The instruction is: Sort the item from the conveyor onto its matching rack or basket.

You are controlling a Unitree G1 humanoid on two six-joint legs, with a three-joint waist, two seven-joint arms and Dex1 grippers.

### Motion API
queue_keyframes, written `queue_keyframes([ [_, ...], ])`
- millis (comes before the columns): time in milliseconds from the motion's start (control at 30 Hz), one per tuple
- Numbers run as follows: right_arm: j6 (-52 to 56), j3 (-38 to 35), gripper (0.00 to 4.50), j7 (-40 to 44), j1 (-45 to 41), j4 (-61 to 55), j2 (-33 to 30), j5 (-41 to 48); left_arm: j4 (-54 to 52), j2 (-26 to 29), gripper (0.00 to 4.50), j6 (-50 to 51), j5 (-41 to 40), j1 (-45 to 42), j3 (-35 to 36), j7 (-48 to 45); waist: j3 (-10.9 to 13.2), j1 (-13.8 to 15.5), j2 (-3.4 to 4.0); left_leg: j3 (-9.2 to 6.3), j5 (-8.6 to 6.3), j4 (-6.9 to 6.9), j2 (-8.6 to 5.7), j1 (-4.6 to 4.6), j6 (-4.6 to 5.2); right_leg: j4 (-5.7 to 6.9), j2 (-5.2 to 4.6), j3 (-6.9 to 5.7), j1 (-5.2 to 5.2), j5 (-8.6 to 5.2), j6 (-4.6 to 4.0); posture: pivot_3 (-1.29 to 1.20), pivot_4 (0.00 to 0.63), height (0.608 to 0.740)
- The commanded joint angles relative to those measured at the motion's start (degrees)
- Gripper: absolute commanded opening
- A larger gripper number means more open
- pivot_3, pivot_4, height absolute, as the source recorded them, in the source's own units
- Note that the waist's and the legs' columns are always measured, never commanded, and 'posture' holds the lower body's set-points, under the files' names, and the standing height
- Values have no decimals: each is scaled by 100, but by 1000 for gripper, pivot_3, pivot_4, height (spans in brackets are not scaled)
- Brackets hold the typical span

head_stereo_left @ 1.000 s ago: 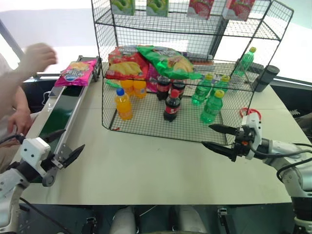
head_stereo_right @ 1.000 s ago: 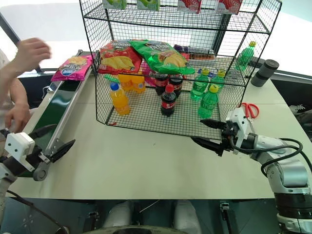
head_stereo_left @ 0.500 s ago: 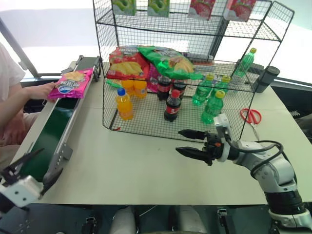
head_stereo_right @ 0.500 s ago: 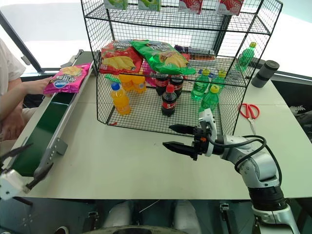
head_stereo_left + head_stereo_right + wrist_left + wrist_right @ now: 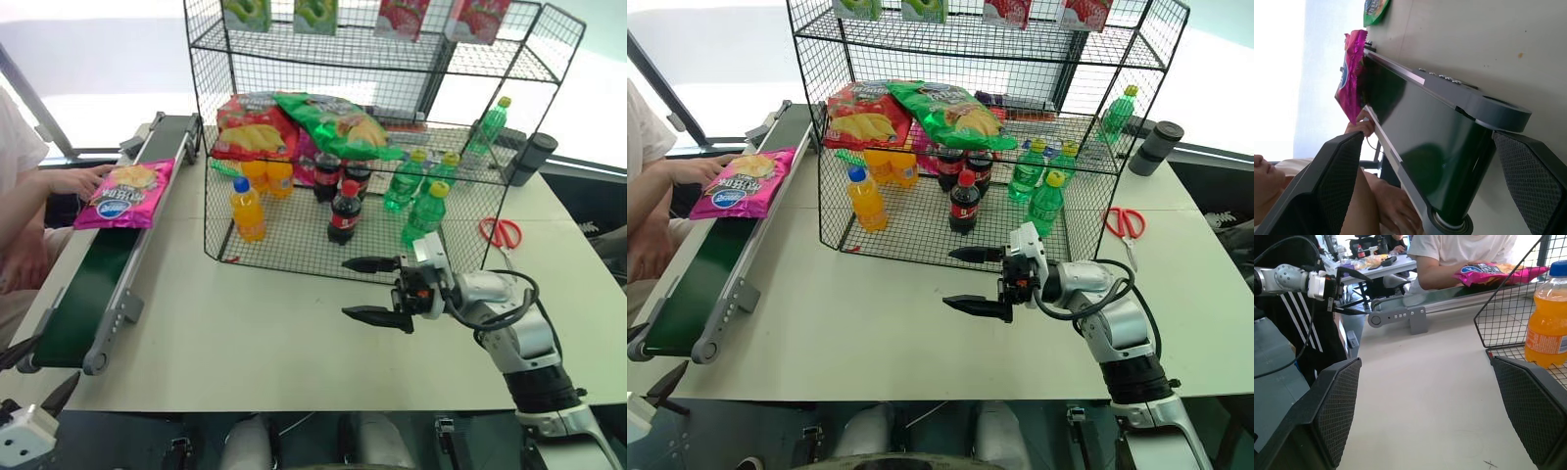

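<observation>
Magenta-pink crisp bag (image 5: 122,194) lying flat on the dark green conveyor (image 5: 88,294), up at the far half of the belt, with a person's hand (image 5: 78,180) touching its far edge. Not picked up yet, so looks like the very start: waiting for the bag, nothing sorted.

Right tool (image 5: 370,290) hovering over the bare counter (image 5: 245,333) in front of the black wire rack (image 5: 372,147), pointing sideways toward the belt, black fingers spread wide, gripping nothing. Left tool (image 5: 37,370) low at the near end of the conveyor, just off the counter's corner, also wide open and empty going by the wrist view, with the belt's end roller right ahead.

Next move, probably: reach along the belt and close on the bag once that hand is clear, then carry it to the rack's middle tier where the red crisp bag (image 5: 250,127) and green crisp bag (image 5: 343,122) already sit. Slippery, puffy foil, so worth pinching an edge or seam rather than the middle.
</observation>
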Motion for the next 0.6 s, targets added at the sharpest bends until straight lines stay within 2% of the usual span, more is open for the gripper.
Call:
queue_keyframes([
  [33,-59,-37,4421,52,-60,-115,46,83,72,197,4500,74,196,46,173,454,0,-2,0,0,0,0,0,0,0,0,-1,0,0,0,0,0,150,726],
  [133,-113,-13,4421,69,-9,-189,56,63,148,342,4500,175,488,24,227,845,0,-6,0,0,0,0,1,0,0,0,-3,-4,0,0,0,0,150,726],
  [233,-124,-10,4421,51,21,-184,65,39,359,501,4500,414,402,-73,113,1062,0,-8,0,0,0,-1,1,1,0,1,-4,-6,-1,0,0,0,150,726],
  [600,-153,-2,4421,-121,190,-342,29,-39,662,925,4500,989,399,-965,-874,1320,0,3,0,2,0,-1,2,1,-1,5,-11,-27,0,8,12,0,150,726],
])
